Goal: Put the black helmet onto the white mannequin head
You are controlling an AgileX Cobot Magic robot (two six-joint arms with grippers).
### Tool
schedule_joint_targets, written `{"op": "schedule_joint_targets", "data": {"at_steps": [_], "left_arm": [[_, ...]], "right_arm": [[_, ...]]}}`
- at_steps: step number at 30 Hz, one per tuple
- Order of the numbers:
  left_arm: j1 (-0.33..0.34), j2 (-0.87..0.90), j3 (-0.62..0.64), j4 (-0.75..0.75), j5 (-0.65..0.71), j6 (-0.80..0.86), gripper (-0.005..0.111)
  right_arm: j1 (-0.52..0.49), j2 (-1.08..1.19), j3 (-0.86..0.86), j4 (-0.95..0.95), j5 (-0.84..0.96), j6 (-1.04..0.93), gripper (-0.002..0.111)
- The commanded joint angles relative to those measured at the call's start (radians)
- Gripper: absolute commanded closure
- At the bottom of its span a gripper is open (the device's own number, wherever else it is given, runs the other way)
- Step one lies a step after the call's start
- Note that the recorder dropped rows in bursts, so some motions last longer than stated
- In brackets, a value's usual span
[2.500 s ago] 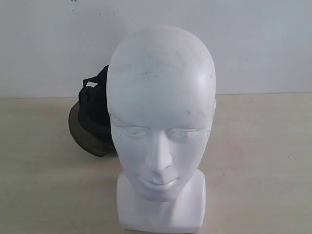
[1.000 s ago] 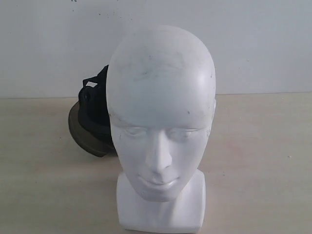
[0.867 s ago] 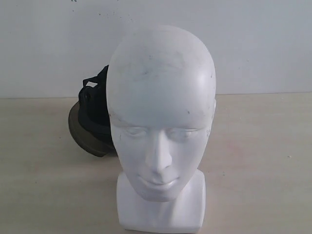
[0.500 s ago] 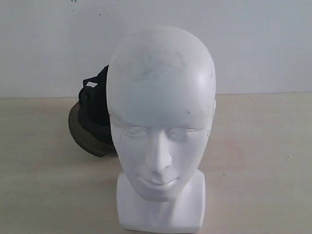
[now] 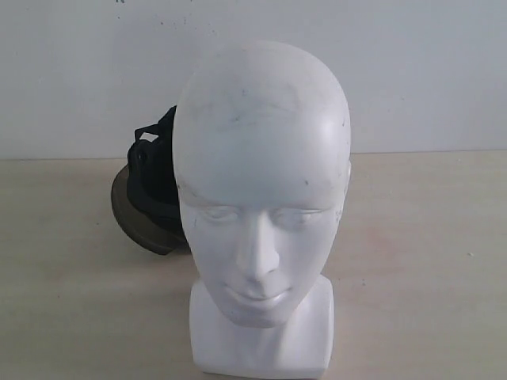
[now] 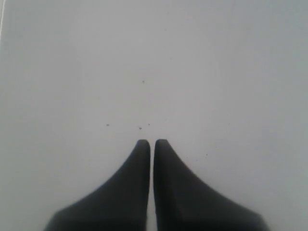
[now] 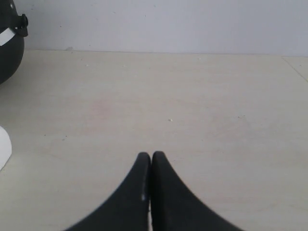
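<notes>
Pale beige wood-grain tabletop [image 5: 428, 261]: matte, fills the lower half of the exterior view, with faint pinkish blotches and a few tiny flecks. Plain white painted wall [image 5: 428, 71] stands directly behind it; the two meet in a straight, level line. Left wrist view shows only wall, grey-white, marked by a handful of pinprick dark specks [image 6: 140, 128]. Right wrist view shows a thin joint line [image 7: 294, 65] cutting across one far corner of the tabletop. Light is soft, even and diffuse.

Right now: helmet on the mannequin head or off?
Off. The black helmet lies on the table behind the white mannequin head, whose crown is bare.
</notes>
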Motion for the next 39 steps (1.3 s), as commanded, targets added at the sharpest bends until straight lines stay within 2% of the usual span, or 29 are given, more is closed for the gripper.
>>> {"op": "schedule_joint_targets", "data": {"at_steps": [1,4,8,13,16,18,21,26,29,32,35,39], "left_arm": [[-0.005,0.248,-0.093,-0.004,-0.004,-0.062,0.102],[-0.021,0.482,-0.246,-0.004,0.087,-0.08,0.102],[-0.103,0.78,-0.534,-0.017,0.327,0.026,0.102],[-0.19,1.112,-0.826,-0.234,0.556,0.367,0.102],[-0.195,1.279,-0.979,-0.398,0.669,0.473,0.102],[-0.195,1.384,-1.063,-0.431,0.731,0.494,0.102],[-0.195,1.504,-1.141,-0.43,0.759,0.494,0.102],[-0.195,1.663,-1.2,-0.423,0.751,0.534,0.1],[-0.195,1.731,-1.209,-0.423,0.754,0.543,0.087],[-0.195,1.792,-1.214,-0.423,0.738,0.536,0.064],[-0.195,1.833,-1.214,-0.423,0.681,0.466,0.048],[-0.191,1.871,-1.214,-0.38,0.638,0.449,0.044]], "right_arm": [[-0.001,-0.004,-0.001,-0.005,-0.003,-0.001,0.109],[-0.001,-0.004,-0.001,-0.005,-0.003,-0.001,0.109],[-0.001,-0.004,-0.001,-0.005,-0.003,-0.001,0.109],[-0.001,-0.004,-0.001,-0.005,-0.003,-0.001,0.109],[-0.001,-0.004,-0.001,-0.005,-0.003,-0.001,0.109],[-0.001,-0.004,-0.001,-0.005,-0.003,-0.001,0.109],[-0.001,-0.004,-0.001,-0.005,-0.003,-0.001,0.109],[-0.001,-0.004,-0.001,-0.005,-0.003,-0.001,0.109],[-0.001,-0.004,-0.001,-0.005,-0.003,-0.001,0.109],[-0.001,-0.004,-0.001,-0.005,-0.003,-0.001,0.109],[-0.001,-0.004,-0.001,-0.005,-0.003,-0.001,0.109],[-0.001,-0.004,-0.001,-0.005,-0.003,-0.001,0.109]]}}
